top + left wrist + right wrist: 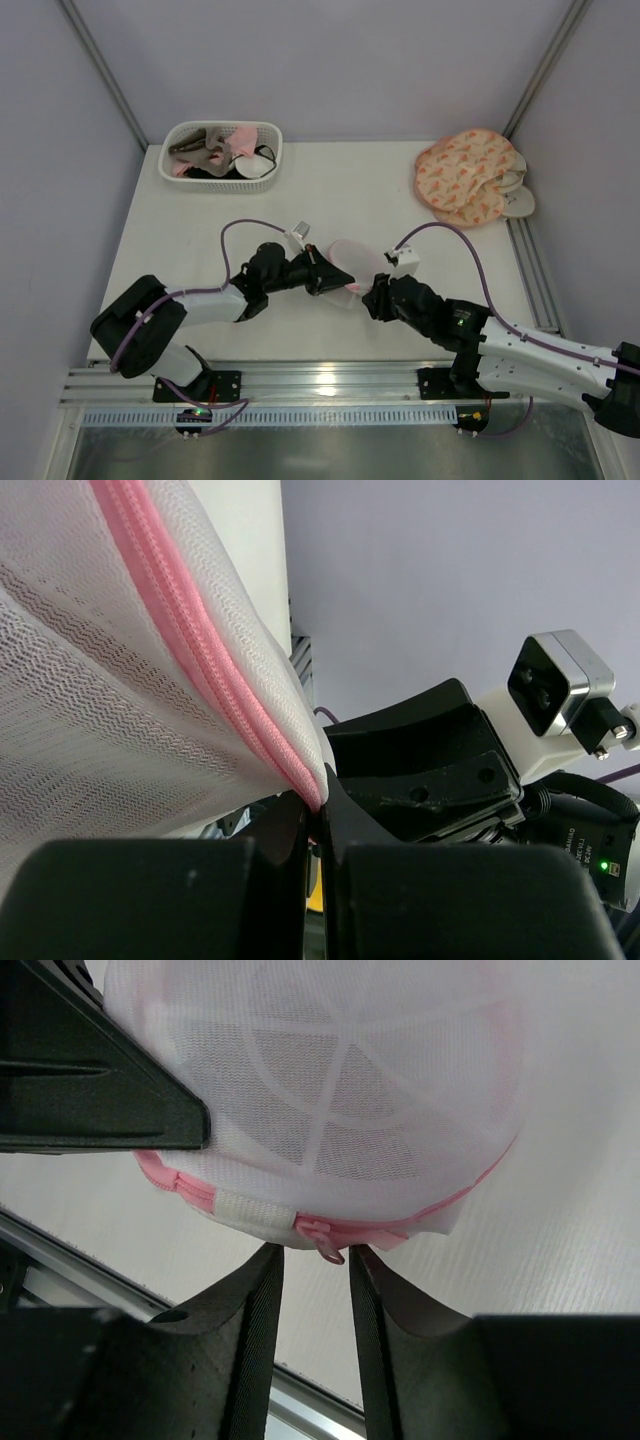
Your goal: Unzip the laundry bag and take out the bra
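Note:
The laundry bag [348, 262], a round white mesh pouch with a pink zipper rim, hangs between my two arms at mid table. My left gripper [325, 277] is shut on its rim; in the left wrist view [316, 815] the pink zipper [215, 670] runs down into the closed jaws. My right gripper [368, 292] is open just below the bag's edge. In the right wrist view [310, 1255] the pink zipper pull [330, 1253] hangs between the fingertips, untouched. The zipper looks closed. The bag's contents show only as faint shapes through the mesh [320, 1070].
A white basket [268, 168] with pink and grey garments stands at the back left. A peach orange-patterned fabric piece [468, 176] lies at the back right. A metal rail [320, 380] runs along the near table edge.

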